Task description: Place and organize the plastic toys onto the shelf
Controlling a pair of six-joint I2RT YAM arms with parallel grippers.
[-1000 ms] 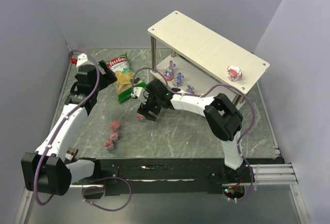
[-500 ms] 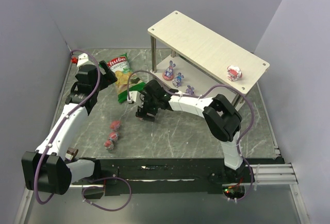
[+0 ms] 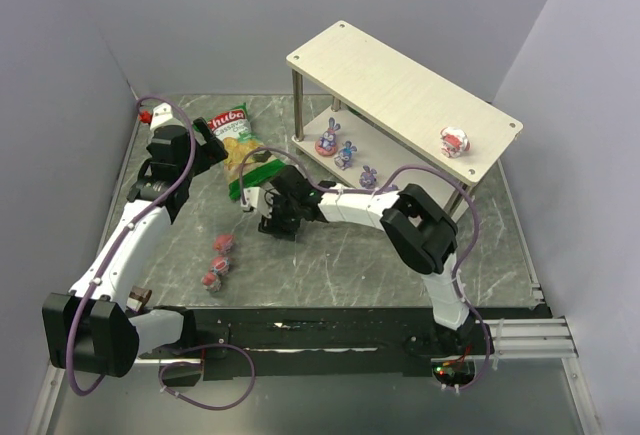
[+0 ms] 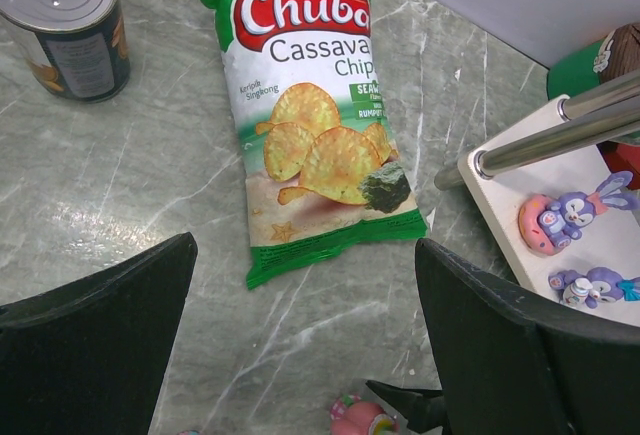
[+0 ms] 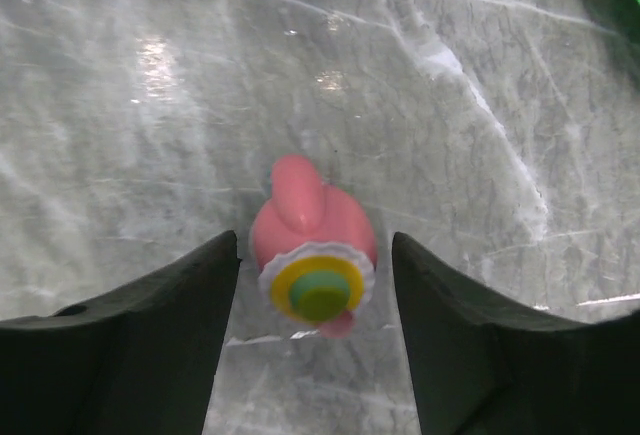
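Note:
The shelf (image 3: 400,85) stands at the back right. One pink-red toy (image 3: 455,141) sits on its top board. Three purple bunny toys (image 3: 346,155) sit on the lower board, and two of them show in the left wrist view (image 4: 565,217). Three pink-red toys (image 3: 224,244) lie on the table at the left. My right gripper (image 3: 272,217) is low over the table. In its wrist view it is open (image 5: 315,285), with a pink toy (image 5: 312,245) lying between the fingers, untouched. My left gripper (image 4: 305,335) is open and empty, above the table near the chip bag.
A green chip bag (image 3: 238,150) lies flat just behind my right gripper and also shows in the left wrist view (image 4: 315,115). A dark metal can (image 4: 70,20) stands to the left of the bag. Grey walls close in the table on three sides.
My right gripper has moved left over the table, closer to the chip bag, and now straddles the pink toy. The left arm has not moved.

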